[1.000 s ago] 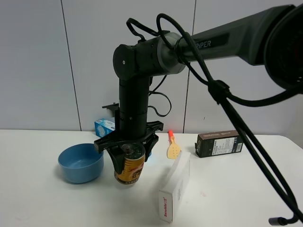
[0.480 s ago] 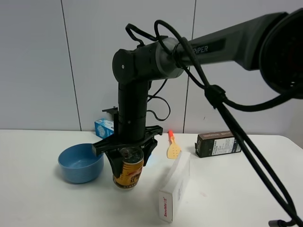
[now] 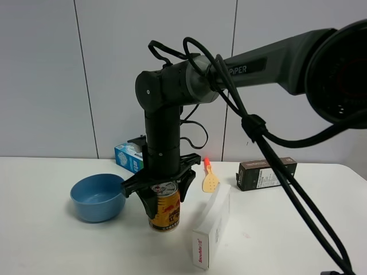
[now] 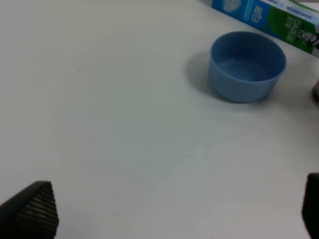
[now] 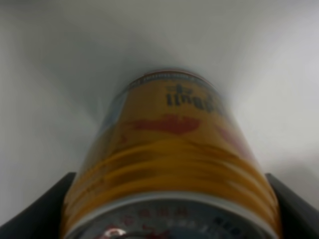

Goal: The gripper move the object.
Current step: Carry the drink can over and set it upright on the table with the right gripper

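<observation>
While your gripper (image 3: 165,199) is staying clamped on the can (image 3: 165,215), you are lowering it toward the table. It is now standing upright, no longer tilting.

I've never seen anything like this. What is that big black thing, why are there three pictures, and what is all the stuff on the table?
This is a robot with two arms, each ending in a two-fingered claw. The wide picture comes from a camera mounted high, off the arms; the other two come from a small camera on each wrist. The right gripper is shut on a yellow drink can, which fills the right wrist view. On the white table lie a blue bowl, a white box, a black box, a blue carton and a yellow spatula. The left gripper, just two dark tips in its own view, is open and empty, facing the bowl.
</observation>
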